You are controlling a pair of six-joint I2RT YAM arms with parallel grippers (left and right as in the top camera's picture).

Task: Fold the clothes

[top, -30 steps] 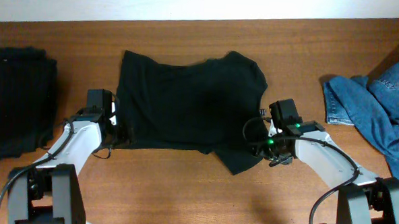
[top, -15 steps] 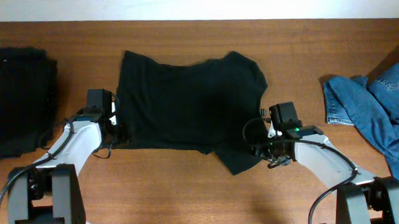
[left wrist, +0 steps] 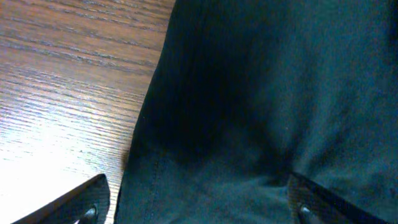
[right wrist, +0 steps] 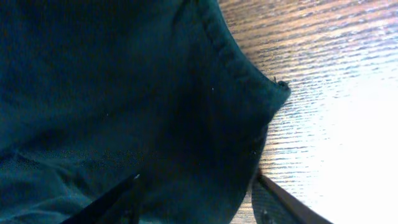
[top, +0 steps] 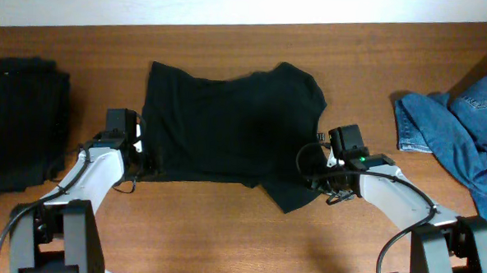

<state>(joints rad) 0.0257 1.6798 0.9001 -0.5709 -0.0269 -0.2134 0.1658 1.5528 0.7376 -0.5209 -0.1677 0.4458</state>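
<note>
One of the clothes, a black shirt (top: pixel 227 127), lies spread flat in the middle of the table. My left gripper (top: pixel 143 160) sits at its near left edge. In the left wrist view that gripper (left wrist: pixel 199 208) is open, one finger (left wrist: pixel 87 200) over bare wood and the other over the cloth, with the hemmed edge (left wrist: pixel 155 174) between them. My right gripper (top: pixel 317 177) is at the shirt's near right corner. In the right wrist view it (right wrist: pixel 199 208) is open and straddles that dark corner (right wrist: pixel 249 106), which lies flat on the wood.
A folded black stack (top: pixel 21 127) rests at the far left of the table (top: pixel 223 234). Crumpled blue jeans (top: pixel 466 130) lie at the right edge. A pale wall runs along the back.
The right gripper has shifted slightly toward the near edge of the table. The left arm and the shirt look unmoved.
</note>
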